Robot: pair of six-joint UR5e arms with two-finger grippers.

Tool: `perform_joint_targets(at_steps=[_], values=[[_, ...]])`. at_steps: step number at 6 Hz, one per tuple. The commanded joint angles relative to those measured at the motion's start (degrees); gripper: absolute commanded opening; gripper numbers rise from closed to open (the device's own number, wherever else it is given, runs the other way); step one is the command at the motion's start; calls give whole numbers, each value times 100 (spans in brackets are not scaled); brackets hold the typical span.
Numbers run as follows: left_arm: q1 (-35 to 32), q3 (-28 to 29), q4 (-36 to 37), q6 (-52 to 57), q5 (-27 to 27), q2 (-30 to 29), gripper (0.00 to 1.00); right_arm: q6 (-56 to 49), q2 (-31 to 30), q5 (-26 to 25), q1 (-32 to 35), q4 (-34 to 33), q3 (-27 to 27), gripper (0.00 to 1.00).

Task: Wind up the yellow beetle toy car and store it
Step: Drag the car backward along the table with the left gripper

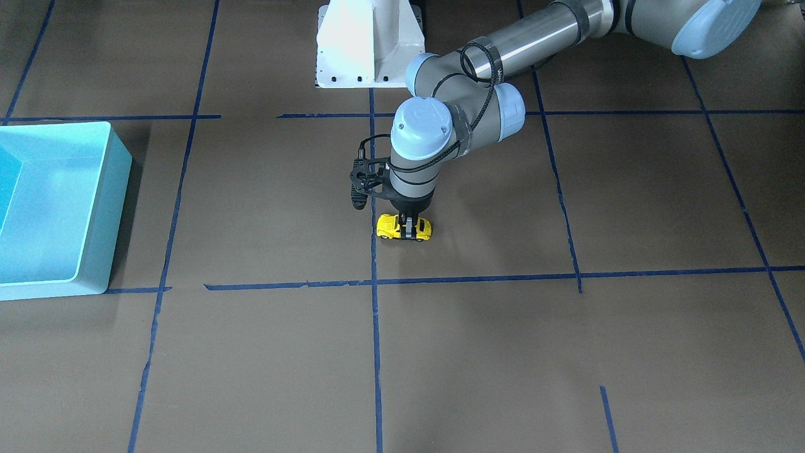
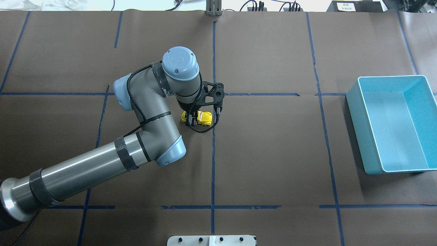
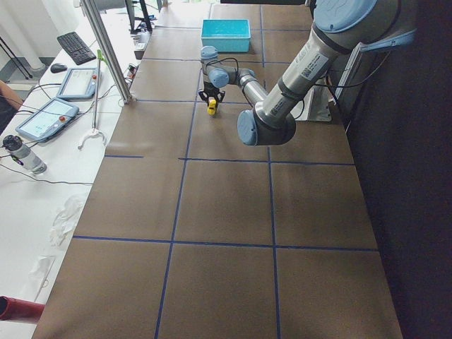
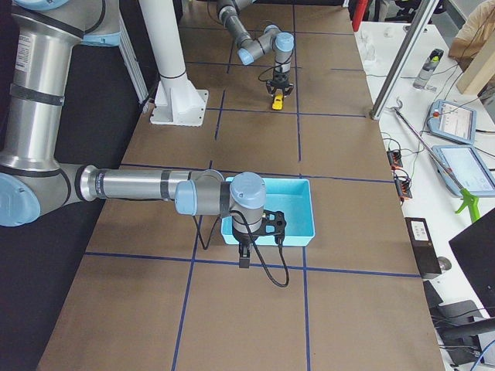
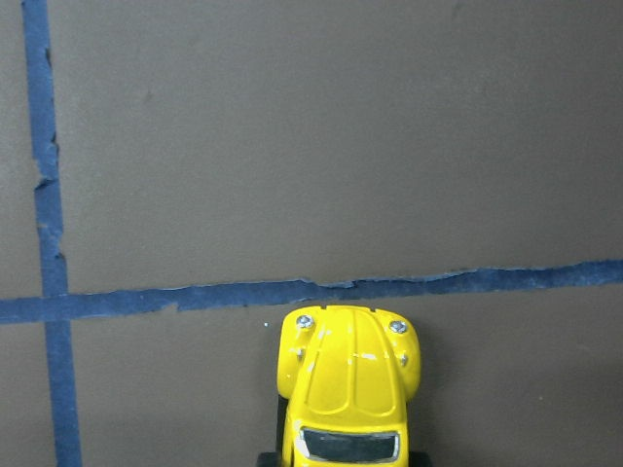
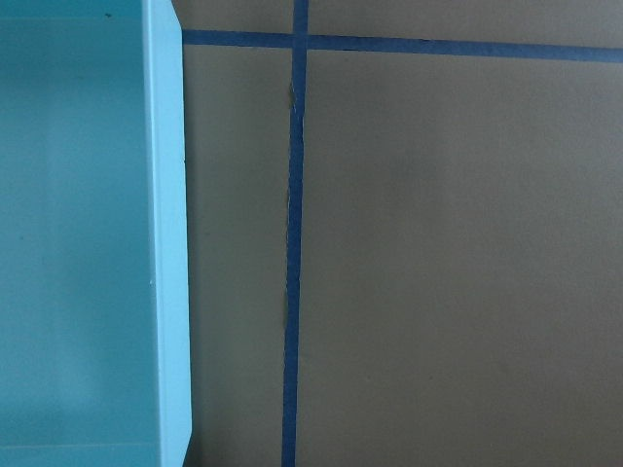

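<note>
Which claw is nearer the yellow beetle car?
Left. The left claw is closed on the yellow beetle toy car; the right claw hangs beside the light blue bin, far off.

Silver-grey arms (image 2: pixel 85 167), lt-blue joint caps (image 2: pixel 180 63).

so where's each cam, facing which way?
Front-facing: across table, faces robot; left arm.
Overhead: behind robot, looks down; left arm.
Exterior left: left table end; left arm near.
Exterior right: right end; right arm near.
Left wrist: down on yellow beetle toy car.
Right wrist: down on bin rim.
Shared: front-facing, overhead both show car.
</note>
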Motion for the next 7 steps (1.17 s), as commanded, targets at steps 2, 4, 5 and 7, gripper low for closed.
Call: perform_joint_targets(at_steps=[2, 4, 5, 7], values=[[-58, -15, -868, -37, -10, 233, 2, 0, 0, -6, 0, -9, -1, 100], [-129, -111, -1078, -37, -141, 251, 2, 0, 0, -6, 0, -9, -1, 100], [-155, -112, -1515, -141, -194, 460, 2, 0, 0, -6, 0, -9, -1, 100], [-225, -103, -1792, -450, -536, 602, 2, 0, 0, -6, 0, -9, -1, 100]])
